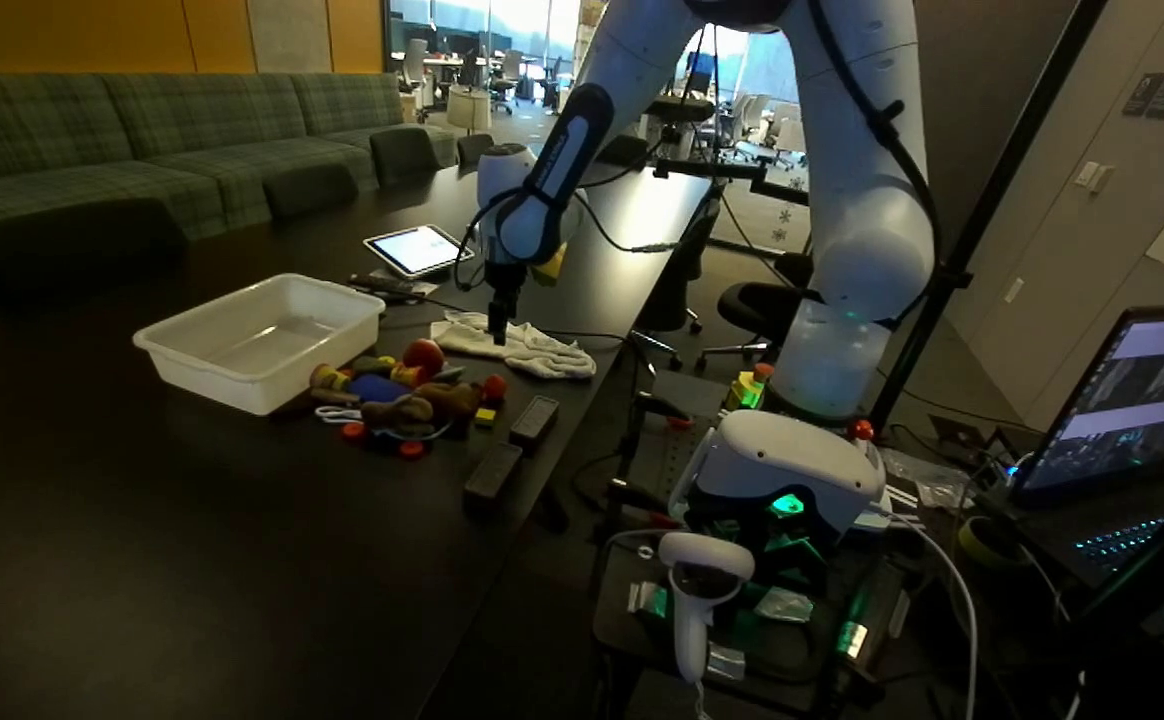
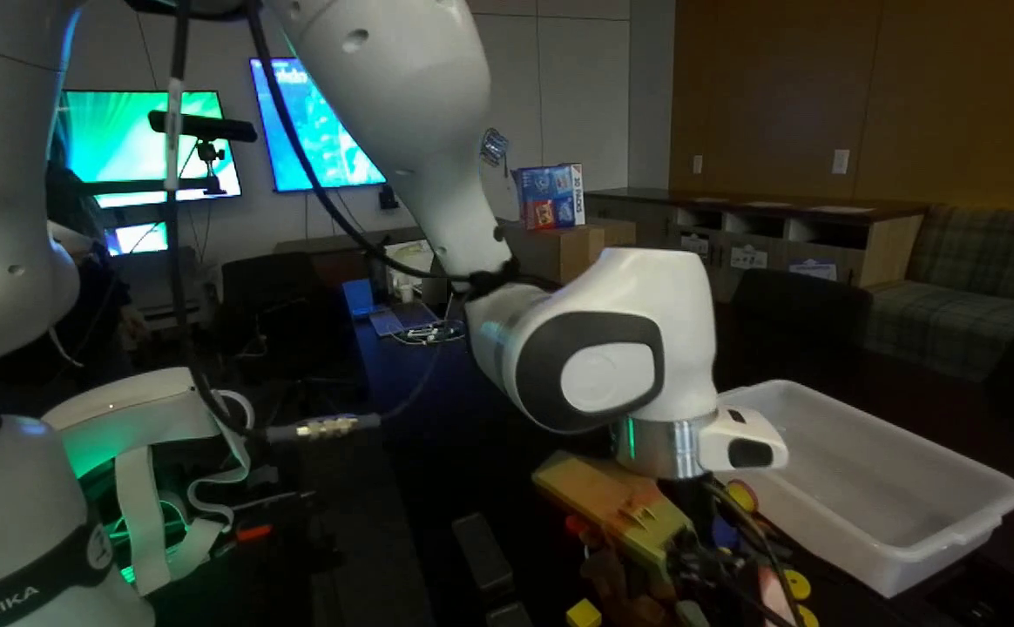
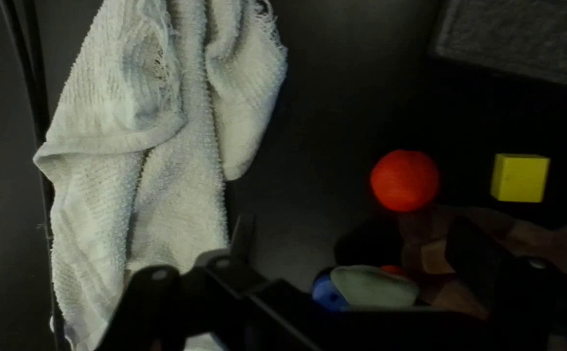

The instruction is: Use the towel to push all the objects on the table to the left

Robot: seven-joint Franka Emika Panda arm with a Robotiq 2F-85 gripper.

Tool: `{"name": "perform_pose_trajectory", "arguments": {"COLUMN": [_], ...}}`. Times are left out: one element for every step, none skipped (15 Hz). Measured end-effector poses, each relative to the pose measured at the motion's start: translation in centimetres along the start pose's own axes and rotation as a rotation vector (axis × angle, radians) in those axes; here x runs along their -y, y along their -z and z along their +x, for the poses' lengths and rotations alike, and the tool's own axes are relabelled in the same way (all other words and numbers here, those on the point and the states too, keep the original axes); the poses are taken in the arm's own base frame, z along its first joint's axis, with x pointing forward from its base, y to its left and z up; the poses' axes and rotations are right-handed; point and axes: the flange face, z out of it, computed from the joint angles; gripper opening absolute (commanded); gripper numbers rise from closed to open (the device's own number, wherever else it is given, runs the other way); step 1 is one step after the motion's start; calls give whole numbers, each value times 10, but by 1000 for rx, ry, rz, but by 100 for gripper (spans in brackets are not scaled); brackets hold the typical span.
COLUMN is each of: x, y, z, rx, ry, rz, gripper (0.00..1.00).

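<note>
Probably a Pickup First

In an exterior view, the gripper point(image 1: 499, 337) hangs near the towel point(image 1: 547, 354), which lies crumpled on the table point(image 1: 192, 560) beside the toys point(image 1: 400, 411). In an exterior view, the arm point(image 2: 611, 348) and a white bin point(image 2: 864, 475) show, but no towel. In the wrist view, the jaws stand wide apart, holding nothing. Grasping the towel seems the step in hand; next calls for shifting over it, lowering, closing.

Dim overall; bright glass wall point(image 1: 532, 18) behind; far-end glare on table point(image 1: 662, 205); gripper point(image 3: 356, 239) near-black in wrist view.
</note>
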Motion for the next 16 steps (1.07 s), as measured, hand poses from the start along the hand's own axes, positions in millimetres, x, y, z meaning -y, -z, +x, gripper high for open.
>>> {"name": "perform_pose_trajectory", "arguments": {"x": [-14, -29, -43, -56, -70, -83, -96, -108, -119, -130, -140, -149, -157, -163, -169, -174], "y": [-15, -31, -47, -61, -77, -91, -104, -117, -128, -139, -149, -155, -160, -165, -169, -172], "z": [4, 9, 12, 15, 18, 20, 21, 22, 22, 22, 23, 25, 27, 30, 33, 36], "rx": [6, 11, 14, 16, 18, 20, 23, 26, 30, 35, 42, 49, 58, 69, 81, 95], "ry": [-8, -16, -26, -37, -50, -63, -76, -90, -101, -113, -124, -133, -142, -149, -153, -151], "rz": [3, 6, 7, 7, 7, 8, 13, 18, 24, 29, 35, 40, 44, 49, 57, 66], "gripper": [100, 100, 100, 100, 100, 100, 100, 100, 100, 100, 100, 100, 100, 84, 73, 67]}}
